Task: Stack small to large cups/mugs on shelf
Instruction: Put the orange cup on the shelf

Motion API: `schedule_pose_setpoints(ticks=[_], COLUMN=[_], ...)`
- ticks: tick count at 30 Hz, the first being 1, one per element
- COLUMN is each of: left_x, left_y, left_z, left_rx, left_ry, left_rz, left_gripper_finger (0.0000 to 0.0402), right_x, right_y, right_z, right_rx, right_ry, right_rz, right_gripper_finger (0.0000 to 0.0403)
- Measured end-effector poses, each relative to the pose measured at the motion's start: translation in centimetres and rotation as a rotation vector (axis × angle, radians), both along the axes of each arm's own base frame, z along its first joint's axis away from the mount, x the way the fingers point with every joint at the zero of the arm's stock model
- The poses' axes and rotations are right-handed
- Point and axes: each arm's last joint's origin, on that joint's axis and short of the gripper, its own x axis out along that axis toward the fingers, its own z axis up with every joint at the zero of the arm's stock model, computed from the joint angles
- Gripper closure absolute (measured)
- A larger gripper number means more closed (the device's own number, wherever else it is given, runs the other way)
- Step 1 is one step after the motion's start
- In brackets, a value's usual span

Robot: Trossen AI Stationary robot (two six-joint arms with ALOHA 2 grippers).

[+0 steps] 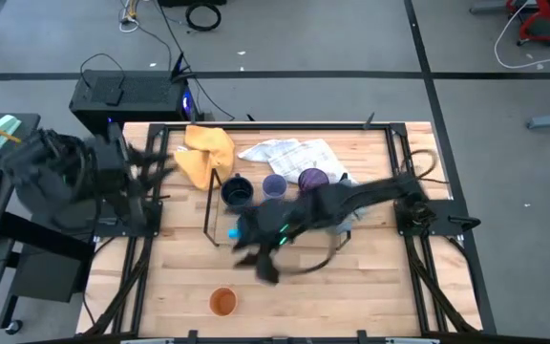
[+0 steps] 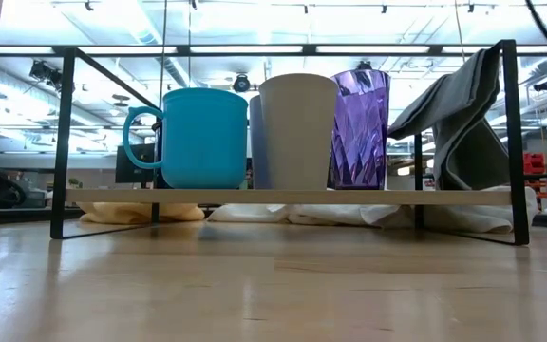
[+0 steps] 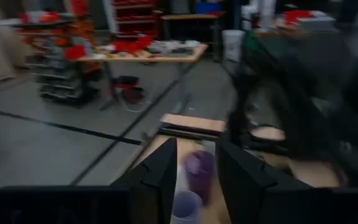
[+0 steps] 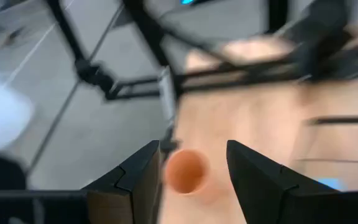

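On the shelf (image 2: 292, 197) stand a bright blue mug (image 2: 198, 138), a tan cup (image 2: 297, 131) and a purple cup (image 2: 359, 128). In the high view a dark navy cup (image 1: 238, 192), a pale lavender cup (image 1: 274, 185) and the purple cup (image 1: 312, 178) stand in a row. An orange cup (image 1: 222, 302) stands upright on the table near the front edge. My right gripper (image 1: 261, 263) is open and empty above the table, between the shelf and the orange cup (image 4: 185, 171). My left gripper (image 1: 156, 162) is open and empty at the table's left edge.
A yellow cloth (image 1: 208, 153) and a white-checked cloth (image 1: 289, 153) lie behind the shelf. A grey cloth (image 2: 463, 123) hangs over the shelf's right end. My right arm (image 1: 370, 196) reaches across the shelf.
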Motion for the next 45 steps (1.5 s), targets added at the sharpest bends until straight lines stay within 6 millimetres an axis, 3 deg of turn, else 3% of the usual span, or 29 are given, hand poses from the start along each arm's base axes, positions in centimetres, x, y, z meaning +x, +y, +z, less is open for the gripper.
schedule_pose_setpoints(ticks=[4,7,14,18,20,26,30,33,39,45], left_x=[1.4,3.0,4.9,5.6,5.9,7.5,9.4,11.7,16.4,17.2], left_y=[-3.6,-7.0,-13.8,-16.5,-17.3,-16.6,-13.8,-12.7,-11.4,-12.0], left_z=[-1.2,-2.9,-8.4,-12.2,-13.7,-15.9,-15.5,-16.2,-18.2,-21.5], left_rx=[0.004,0.025,0.018,-0.093,-0.136,-0.423,-0.626,-0.68,-0.762,-0.731], left_ry=[0.036,0.069,0.028,0.047,0.145,0.424,0.613,0.751,0.868,1.162], left_rz=[-0.071,-0.081,0.024,0.056,0.037,0.114,0.192,0.184,0.134,0.16], left_gripper_finger=[0.0289,0.0289,0.0282,0.0281,0.0283,0.0289,0.0284,0.0278,0.0272,0.0275], right_x=[-6.3,-10.3,-18.2,-20.3,-21.1,-20.9,-20.3,-20.2,-21.2,-22.4], right_y=[-3.8,-6.0,-9.7,-10.8,-11.1,-11.2,-11.1,-11.1,-11.3,-11.4], right_z=[7.0,10.4,15.5,16.4,16.7,16.0,15.5,15.4,15.7,15.8], right_rx=[-0.07,-0.111,-0.139,-0.131,-0.127,-0.145,-0.161,-0.17,-0.162,-0.149], right_ry=[-0.145,-0.243,-0.427,-0.463,-0.476,-0.414,-0.377,-0.366,-0.377,-0.363], right_rz=[-0.159,-0.272,-0.432,-0.466,-0.477,-0.479,-0.471,-0.468,-0.471,-0.476], right_gripper_finger=[0.0217,0.0216,0.0215,0.0215,0.0215,0.0215,0.0215,0.0215,0.0215,0.0215])
